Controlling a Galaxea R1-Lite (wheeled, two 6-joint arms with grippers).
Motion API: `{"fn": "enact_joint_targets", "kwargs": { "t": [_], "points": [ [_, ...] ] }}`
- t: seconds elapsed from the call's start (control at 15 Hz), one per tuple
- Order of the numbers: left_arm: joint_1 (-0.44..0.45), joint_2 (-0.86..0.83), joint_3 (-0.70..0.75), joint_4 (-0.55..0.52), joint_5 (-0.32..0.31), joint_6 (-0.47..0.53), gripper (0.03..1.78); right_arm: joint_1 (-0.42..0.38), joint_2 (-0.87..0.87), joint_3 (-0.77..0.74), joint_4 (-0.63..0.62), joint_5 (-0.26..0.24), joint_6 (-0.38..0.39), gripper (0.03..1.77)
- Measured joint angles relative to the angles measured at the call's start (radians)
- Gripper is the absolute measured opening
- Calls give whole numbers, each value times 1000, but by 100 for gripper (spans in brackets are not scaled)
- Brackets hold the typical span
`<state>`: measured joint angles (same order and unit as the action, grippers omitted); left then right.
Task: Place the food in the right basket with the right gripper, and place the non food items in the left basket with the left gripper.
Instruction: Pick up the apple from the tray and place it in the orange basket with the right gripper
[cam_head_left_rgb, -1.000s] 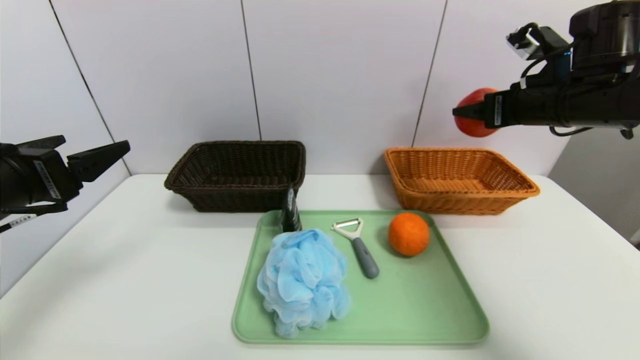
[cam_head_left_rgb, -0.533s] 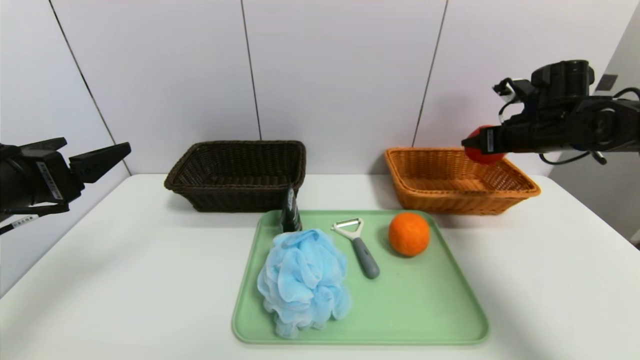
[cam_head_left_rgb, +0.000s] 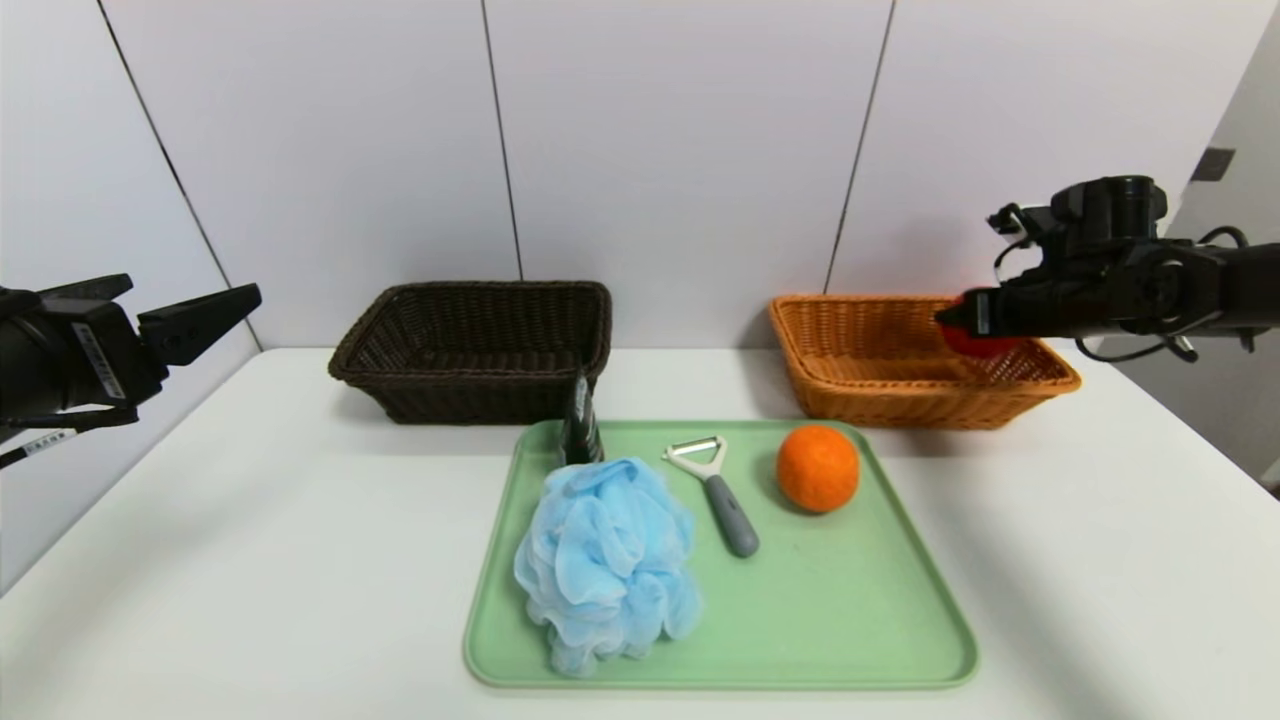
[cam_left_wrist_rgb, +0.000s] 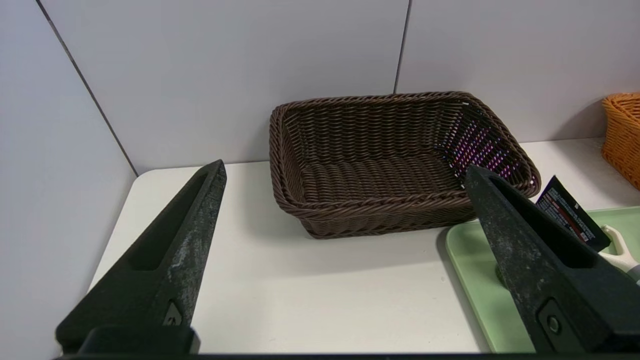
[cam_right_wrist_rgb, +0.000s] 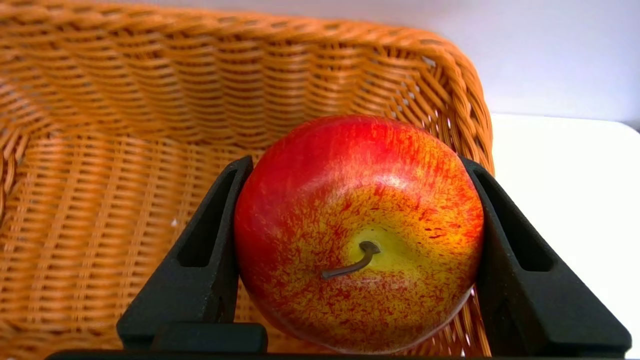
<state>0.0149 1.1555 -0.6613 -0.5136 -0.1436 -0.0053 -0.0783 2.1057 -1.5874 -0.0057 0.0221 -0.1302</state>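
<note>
My right gripper (cam_head_left_rgb: 965, 325) is shut on the red apple (cam_right_wrist_rgb: 357, 230), holding it just inside the right end of the orange-tan right basket (cam_head_left_rgb: 900, 400), above its floor (cam_right_wrist_rgb: 100, 210). The orange (cam_head_left_rgb: 818, 468), blue mesh pouf (cam_head_left_rgb: 605, 560), grey-handled peeler (cam_head_left_rgb: 718, 492) and black tube (cam_head_left_rgb: 580, 425) lie on the green tray (cam_head_left_rgb: 850, 620). The dark brown left basket (cam_head_left_rgb: 475, 350) holds nothing. My left gripper (cam_left_wrist_rgb: 345, 172) hangs open at the table's far left, apart from everything, with the dark left basket (cam_left_wrist_rgb: 395, 160) beyond its fingers.
Both baskets stand at the back of the white table (cam_head_left_rgb: 250, 560) against a panelled wall. The tray sits in the middle, just in front of them. Bare tabletop lies to the left and right of the tray.
My right arm has come down with the apple, from high above the orange-tan basket to just inside its right end. The left arm and the things on the tray have not moved.
</note>
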Motion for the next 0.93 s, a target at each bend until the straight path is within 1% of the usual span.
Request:
{"fn": "enact_joint_targets", "kwargs": {
  "t": [0.33, 0.73, 0.8, 0.93],
  "points": [
    [1, -9, 8, 1, 0, 1, 169, 11, 36, 6, -15, -6, -3, 124],
    [1, -10, 9, -2, 0, 1, 169, 45, 49, 21, -36, -79, -10, 124],
    [1, -10, 9, -3, 1, 1, 169, 51, 49, 21, -36, -87, -9, 132],
    [1, -11, 9, -3, 1, 1, 169, 55, 49, 21, -53, -92, -7, 141]
  ]
}}
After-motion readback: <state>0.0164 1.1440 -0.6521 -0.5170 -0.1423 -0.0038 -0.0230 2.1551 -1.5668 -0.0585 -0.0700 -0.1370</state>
